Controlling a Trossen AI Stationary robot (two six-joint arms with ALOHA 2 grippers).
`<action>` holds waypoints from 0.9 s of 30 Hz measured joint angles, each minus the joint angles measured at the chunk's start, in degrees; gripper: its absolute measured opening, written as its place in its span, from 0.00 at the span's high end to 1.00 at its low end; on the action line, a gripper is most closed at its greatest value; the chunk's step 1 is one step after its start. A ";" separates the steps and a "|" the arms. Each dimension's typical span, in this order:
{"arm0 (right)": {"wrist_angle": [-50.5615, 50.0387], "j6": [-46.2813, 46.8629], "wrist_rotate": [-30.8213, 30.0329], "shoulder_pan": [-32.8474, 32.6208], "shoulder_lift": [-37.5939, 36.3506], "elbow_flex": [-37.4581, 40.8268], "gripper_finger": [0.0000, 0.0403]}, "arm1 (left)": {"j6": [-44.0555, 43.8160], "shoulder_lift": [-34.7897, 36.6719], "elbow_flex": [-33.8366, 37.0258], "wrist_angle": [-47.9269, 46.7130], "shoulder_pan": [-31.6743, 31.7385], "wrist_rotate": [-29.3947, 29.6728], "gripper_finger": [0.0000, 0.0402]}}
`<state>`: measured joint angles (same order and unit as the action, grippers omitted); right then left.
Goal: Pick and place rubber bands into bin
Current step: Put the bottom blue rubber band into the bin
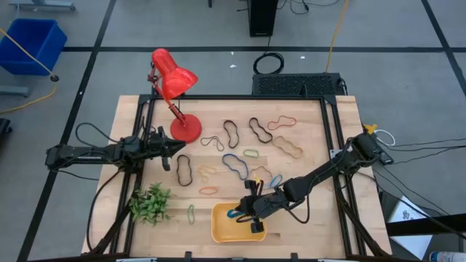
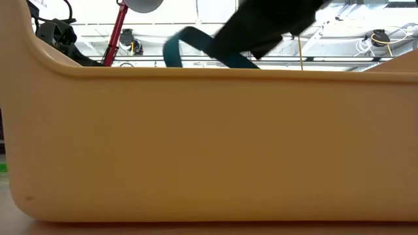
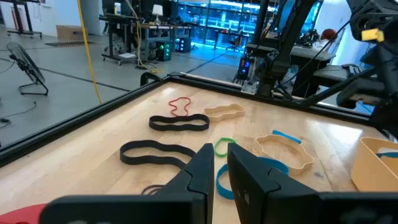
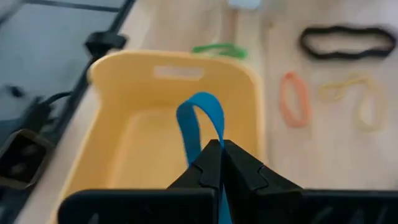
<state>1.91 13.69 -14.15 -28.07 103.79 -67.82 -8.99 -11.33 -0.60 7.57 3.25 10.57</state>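
While the high view only shows the right gripper (image 1: 247, 216) low over the orange-yellow bin (image 1: 222, 231) near the table's front edge, the right wrist view makes the grip plain: its fingers are pinched tight on a blue rubber band (image 4: 200, 124), whose loop stands up over the bin's open inside. From the low view, the bin's wall (image 2: 209, 143) fills nearly everything, with the blue loop and the dark gripper showing just above its rim. The right arm reaches in from the table's right side, stretched low and diagonally toward the bin. The left gripper (image 1: 169, 154) waits at the table's left side beside the red lamp (image 1: 175, 80), its fingers a narrow gap apart and holding nothing. Loose bands lie on the wood: a black band (image 3: 179, 122), a red band (image 3: 181, 106), a tan band (image 3: 224, 112), an orange band (image 4: 294, 98) and a green band (image 4: 219, 49) just left of the bin. A small green plant (image 1: 150, 204) stands left of the bin.
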 joint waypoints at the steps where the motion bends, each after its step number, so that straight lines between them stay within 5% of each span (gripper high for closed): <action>1: 0.05 0.86 1.52 0.14 0.00 0.33 1.00 | -0.02 0.00 0.00 0.00 0.00 -0.02 0.87; 7: 0.09 6.22 8.46 0.25 -0.02 3.05 1.00 | -0.01 0.00 -0.01 0.02 0.00 -0.02 0.87; 27: 4.38 13.26 8.27 0.34 -0.02 5.10 0.88 | -0.50 -0.02 0.00 0.00 0.00 -0.02 0.87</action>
<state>6.29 26.95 -5.88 -27.73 103.77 -62.72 -9.50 -11.35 -0.60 7.57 3.25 10.55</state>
